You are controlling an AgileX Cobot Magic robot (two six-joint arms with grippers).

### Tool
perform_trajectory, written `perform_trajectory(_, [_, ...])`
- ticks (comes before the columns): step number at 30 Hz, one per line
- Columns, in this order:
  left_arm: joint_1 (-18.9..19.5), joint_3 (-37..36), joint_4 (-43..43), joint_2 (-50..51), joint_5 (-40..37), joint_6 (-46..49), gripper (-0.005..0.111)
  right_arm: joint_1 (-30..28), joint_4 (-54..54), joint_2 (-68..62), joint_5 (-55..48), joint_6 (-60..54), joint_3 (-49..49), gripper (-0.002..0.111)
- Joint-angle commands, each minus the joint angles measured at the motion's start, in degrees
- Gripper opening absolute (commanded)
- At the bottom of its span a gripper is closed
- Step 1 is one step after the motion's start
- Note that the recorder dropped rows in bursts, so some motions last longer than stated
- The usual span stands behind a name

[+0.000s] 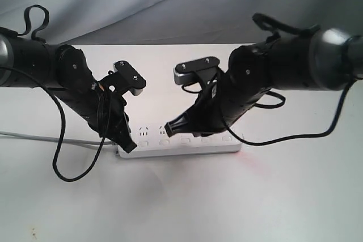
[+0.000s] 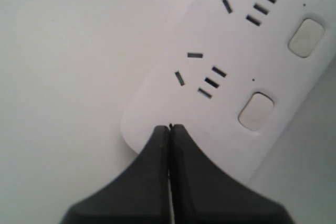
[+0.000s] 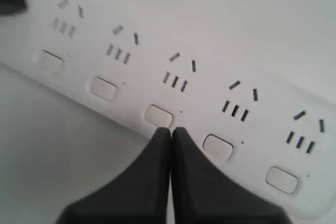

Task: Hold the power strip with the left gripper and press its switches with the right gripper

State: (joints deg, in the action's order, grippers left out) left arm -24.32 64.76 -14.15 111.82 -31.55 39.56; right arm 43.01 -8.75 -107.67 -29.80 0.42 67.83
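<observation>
The white power strip (image 1: 187,147) lies flat on the table, its grey cord (image 1: 34,136) running off to the left. My left gripper (image 1: 129,147) is shut, its tips pressing down on the strip's rounded left end (image 2: 152,129). Nothing is between its jaws. My right gripper (image 1: 169,131) is also shut, and its tip (image 3: 171,129) is in the air near the lower corner of the middle switch (image 3: 158,115). The other switches (image 3: 103,87) (image 3: 217,147) lie clear on either side of it. Two switches (image 2: 255,111) show in the left wrist view beside the left gripper (image 2: 170,127).
The strip rests on a white tabletop (image 1: 187,202) with a grey cloth backdrop (image 1: 170,4) behind. A loose black cable loop (image 1: 68,165) hangs from the left arm. Another black cable (image 1: 295,137) trails from the right arm.
</observation>
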Motion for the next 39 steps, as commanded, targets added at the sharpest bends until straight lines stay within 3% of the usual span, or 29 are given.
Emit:
perform_trajectory(1, [-0.3, -0.4, 0.5, 1.1, -1.6, -0.4, 0.0, -0.2, 0.6, 6.9, 0.4, 0.2, -2.8, 0.0])
perform_trajectory(10, [-0.3, -0.5, -3.5, -2.2, -1.8, -2.0, 0.0, -0.2, 0.8, 19.5, 2.6, 1.7, -15.9, 0.0])
perform_trajectory(18, [-0.3, -4.9, -9.0, -14.1, -1.6, -3.6, 0.0, -0.2, 0.8, 34.4, 2.1, 4.9, -23.7, 0.0])
perform_trajectory(25, [-0.3, -13.8, -13.0, -28.3, 1.2, -3.6, 0.0, -0.2, 0.8, 51.0, 1.9, 10.8, -34.1, 0.0])
perform_trajectory(33, [-0.3, -26.8, -25.3, -46.5, 8.4, -3.6, 0.0, -0.2, 1.2, 74.7, -4.3, 18.1, -44.2, 0.0])
perform_trajectory(39, [-0.3, -35.8, -26.1, -60.8, 13.4, -4.0, 0.0, -0.2, 7.2, 94.5, -6.4, 27.7, -46.7, 0.0])
